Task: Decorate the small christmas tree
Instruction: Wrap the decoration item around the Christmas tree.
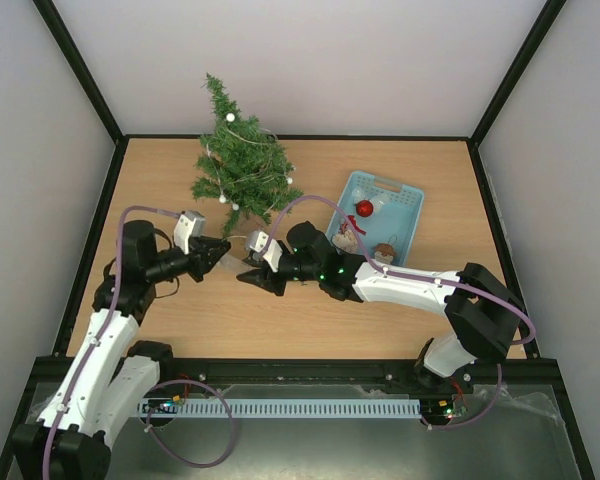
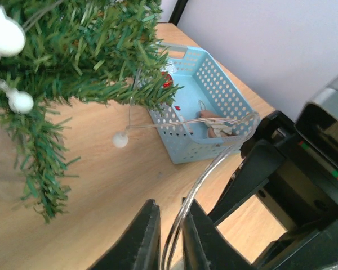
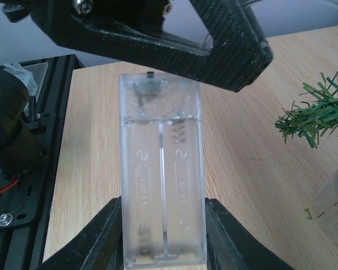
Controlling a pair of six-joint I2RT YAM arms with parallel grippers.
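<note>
Battery box [image 3: 162, 169] clamped in right jaws, left jaws pinched on light wire [image 2: 183, 215] running to tree [image 1: 240, 165] at back-left of desk [image 1: 420, 160], so any tug probably topples tree or rips wire off.

My left arm [image 1: 90, 365] and right arm [image 1: 400, 285] wear white shells over black joints, each strung with a lilac cable [image 1: 145, 209]; green lights [image 1: 323, 276] dot the right forearm; my fingers [image 2: 139, 242] are matte black.
</note>
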